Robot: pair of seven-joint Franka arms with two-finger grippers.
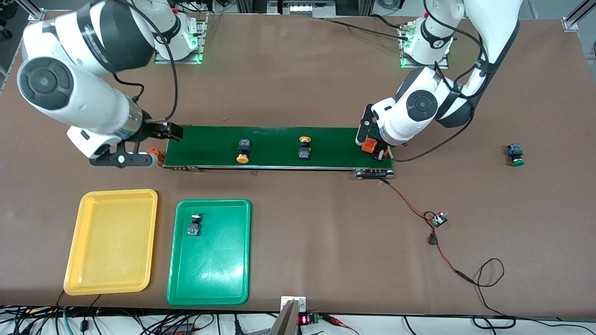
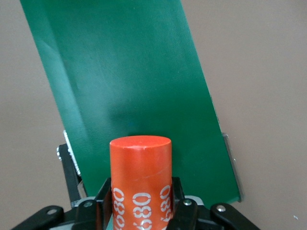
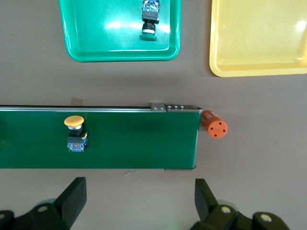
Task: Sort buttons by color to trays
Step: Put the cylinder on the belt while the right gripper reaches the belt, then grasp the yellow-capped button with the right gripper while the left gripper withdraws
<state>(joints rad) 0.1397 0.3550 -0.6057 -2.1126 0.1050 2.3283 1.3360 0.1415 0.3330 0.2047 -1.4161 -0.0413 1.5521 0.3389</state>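
Two yellow-capped buttons (image 1: 243,151) (image 1: 304,148) lie on the dark-green conveyor belt (image 1: 274,139). One green button (image 1: 194,224) lies in the green tray (image 1: 214,270); the yellow tray (image 1: 111,242) beside it holds nothing. Another green button (image 1: 514,155) sits on the bare table toward the left arm's end. My left gripper (image 2: 140,194) is shut on an orange "4680" cylinder (image 2: 140,163) at the belt's end. My right gripper (image 3: 139,201) hangs open over the table by the belt's other end, with nothing between its fingers.
A second orange cylinder (image 3: 214,125) lies on its side against the belt's end at the right arm's end. A red-and-black cable runs from the belt to a small circuit board (image 1: 439,218) and loops toward the table's front edge.
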